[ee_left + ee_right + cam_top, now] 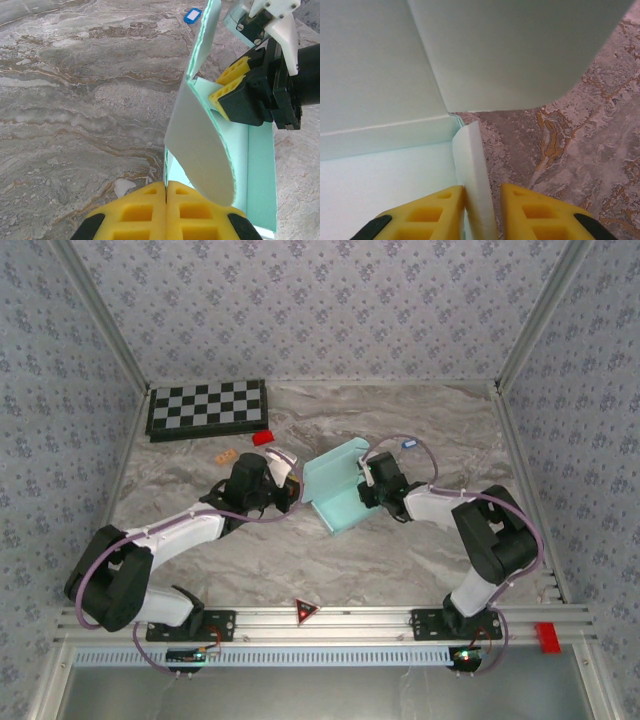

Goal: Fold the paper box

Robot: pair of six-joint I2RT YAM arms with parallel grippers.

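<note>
Top external view: one paper box [338, 498], a pale cyan piece of thin card, sits at the centre of the frame on a grey marbled table [420, 560]. It is partly formed, with a flat base and one wall standing up along its upper edge. Two robot arms reach in from the bottom of the frame and meet at the box. The left gripper [296, 480] is at its left edge and the right gripper [362, 488] at its right edge.

Left wrist view: the left gripper's [165, 200] yellow fingers are pressed together at the bottom of the frame. The card's edge runs down into the seam between them, so they appear to pinch it. A rounded flap of the paper box [200, 150] curls upward above them. The right gripper [231, 85] is at the upper right.

Right wrist view: the right gripper [482, 205] has a narrow upright flap between its two fingers, and they stand slightly apart around it. The box's [380, 75] panels fill the upper left.

The card is probably very light, bends readily, and creases or tears if squeezed hard. It will likely slide on the smooth table unless one side is held. The best places to take hold are the flap edges, close to the fold lines.

Counted elsewhere in the top view: one checkerboard [205, 410] at the upper left, one small red block [263, 437] just below it, one small orange piece [225, 455], and one small blue tag [408, 443] right of centre.
</note>
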